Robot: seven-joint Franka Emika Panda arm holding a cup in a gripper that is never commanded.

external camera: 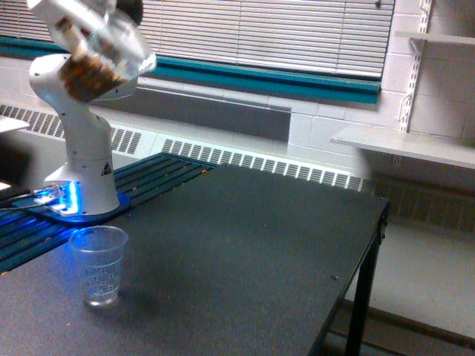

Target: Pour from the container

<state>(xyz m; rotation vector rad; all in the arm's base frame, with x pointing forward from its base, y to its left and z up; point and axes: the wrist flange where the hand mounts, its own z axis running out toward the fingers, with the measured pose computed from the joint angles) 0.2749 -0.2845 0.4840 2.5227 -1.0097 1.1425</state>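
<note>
The container (100,55), tilted high at 12 o'clock above the measuring cup (98,265), needs centring first; gripper grip hidden.

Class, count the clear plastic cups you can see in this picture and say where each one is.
2. A small clear tapered plastic cup stands on the dark table, near the robot's base. A larger clear wide-mouthed plastic container with brown granules is tilted in the air at upper left. None seems hidden.
</note>
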